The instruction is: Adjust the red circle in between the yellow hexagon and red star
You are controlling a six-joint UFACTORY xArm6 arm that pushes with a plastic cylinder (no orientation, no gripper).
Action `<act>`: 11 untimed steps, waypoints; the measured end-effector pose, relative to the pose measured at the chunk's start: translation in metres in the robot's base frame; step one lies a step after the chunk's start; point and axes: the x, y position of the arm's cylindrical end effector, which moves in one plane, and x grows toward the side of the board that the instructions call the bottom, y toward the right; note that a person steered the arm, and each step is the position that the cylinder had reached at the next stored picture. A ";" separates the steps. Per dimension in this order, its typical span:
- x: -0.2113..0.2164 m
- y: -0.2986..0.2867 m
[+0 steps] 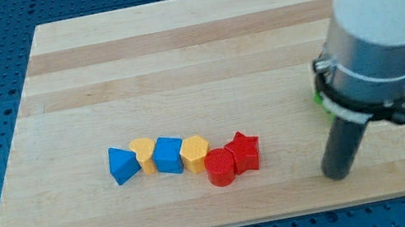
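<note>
My tip (336, 174) is resting on the wooden board (175, 51) at the view's right, well apart from the row of blocks, and since the arm is carrying only a bare rod there are no jaws to be released or clenched: nothing is being grasped. The red circle (219, 167) is lying almost due nine o'clock from my tip, very slightly above that line, and this is the relation the coming push is depending on. The circle is touching the yellow hexagon (195, 153) at its ten o'clock and the red star (244, 152) at its two o'clock, but it is sitting below the line joining the two, so it is bulging out toward six o'clock rather than lying squarely between them. The red star is standing nearly on the straight path from my tip to the circle, so a direct leftward slide is likely to be striking the star first; I am judging that the tip should be swinging round below the row and nudging the circle toward twelve o'clock. Further toward nine o'clock along the row a blue square block (168, 154), a yellow heart-like block (144, 154) and a blue triangular block (122, 163) are sitting touching one another. A scrap of green block (319, 99) is peeking out behind the arm, its shape hidden.
</note>
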 end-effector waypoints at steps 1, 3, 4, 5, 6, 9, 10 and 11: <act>0.011 -0.055; 0.015 -0.143; 0.013 -0.171; 0.001 -0.171; -0.006 -0.170; -0.008 -0.130; -0.009 -0.131; -0.009 -0.148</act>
